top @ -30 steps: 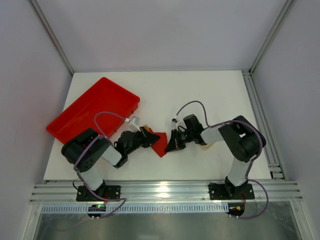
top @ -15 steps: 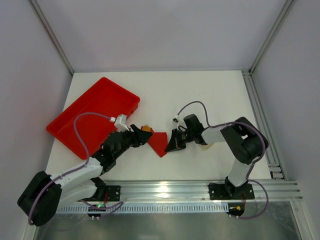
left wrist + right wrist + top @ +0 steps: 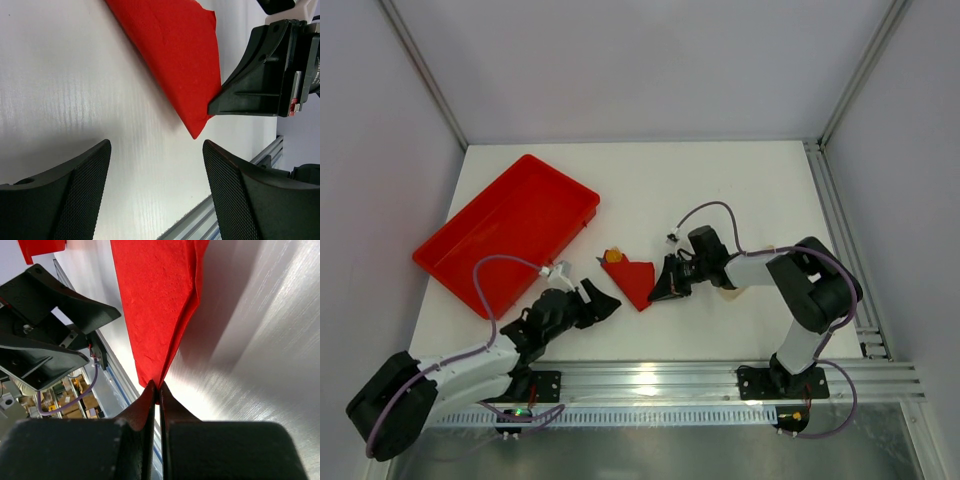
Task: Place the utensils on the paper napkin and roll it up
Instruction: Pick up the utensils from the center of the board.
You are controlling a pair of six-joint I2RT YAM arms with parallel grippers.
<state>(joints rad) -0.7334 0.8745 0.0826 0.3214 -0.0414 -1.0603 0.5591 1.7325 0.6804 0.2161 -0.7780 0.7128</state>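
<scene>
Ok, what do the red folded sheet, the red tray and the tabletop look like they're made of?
Paper napkin: thin soft paper, matte, with a fine fibrous grain and a limp folded edge.
Tray: probably rigid plastic, smooth, with a raised moulded rim.
Table: white, semi-gloss and faintly ribbed in the wrist views. It could be laminate or coated board; I cannot tell which.
</scene>
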